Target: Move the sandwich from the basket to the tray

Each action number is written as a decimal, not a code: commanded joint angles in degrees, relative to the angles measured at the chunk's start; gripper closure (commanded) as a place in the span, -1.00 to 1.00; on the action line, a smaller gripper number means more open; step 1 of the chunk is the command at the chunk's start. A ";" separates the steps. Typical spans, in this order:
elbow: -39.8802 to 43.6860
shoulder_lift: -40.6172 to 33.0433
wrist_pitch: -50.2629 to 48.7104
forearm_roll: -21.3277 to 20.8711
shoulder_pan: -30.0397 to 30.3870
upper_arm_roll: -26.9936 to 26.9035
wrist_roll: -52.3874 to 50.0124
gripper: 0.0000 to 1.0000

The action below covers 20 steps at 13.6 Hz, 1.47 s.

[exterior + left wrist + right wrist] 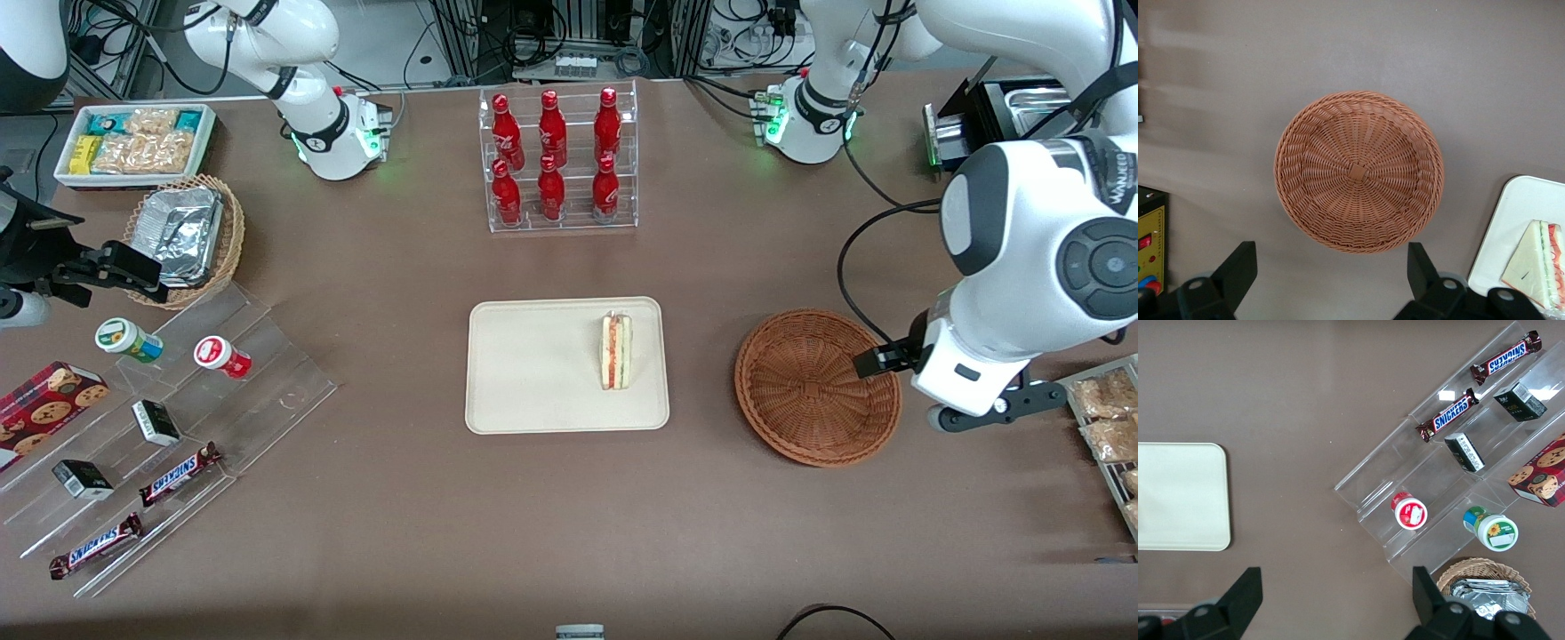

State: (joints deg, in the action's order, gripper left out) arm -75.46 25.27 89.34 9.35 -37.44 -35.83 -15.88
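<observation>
Front view: sandwich (616,351) on tray (533,373) — long axis toward camera; hand (1328,270) open.

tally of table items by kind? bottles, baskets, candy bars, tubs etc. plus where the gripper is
Red bottles: 6
Wicker baskets: 2
Snickers bars: 2
Small dark boxes: 2
Round tubs: 2
Cookie box: 1
Tray: 1
Sandwich: 1, on the tray
Total: 17
Gripper: above the brown basket, fingers open, empty.

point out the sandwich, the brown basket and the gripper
sandwich (616,351), front view, on its striped cut edge, lying on the tray
basket (1358,171), left wrist view, centre of its woven floor
gripper (1331,270), left wrist view, midway between its open fingertips, above the basket
</observation>
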 commanded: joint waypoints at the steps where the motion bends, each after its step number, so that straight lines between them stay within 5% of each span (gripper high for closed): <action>1: -0.48 -1.28 -1.45 1.02 -0.45 -0.73 1.20 -0.98; 7: 0.66 -3.03 -3.82 1.28 9.74 6.02 1.29 -0.98; 11: 0.84 -5.84 -5.22 0.49 19.13 15.59 1.29 -0.98; 18: 6.38 -7.77 -15.68 0.32 25.82 19.46 7.08 -0.98; 20: 6.38 -9.71 -17.35 -3.01 29.42 25.08 7.01 -0.98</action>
State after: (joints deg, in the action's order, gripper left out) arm -69.45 17.75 74.09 8.89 -11.48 -15.99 -9.55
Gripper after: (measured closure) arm 0.004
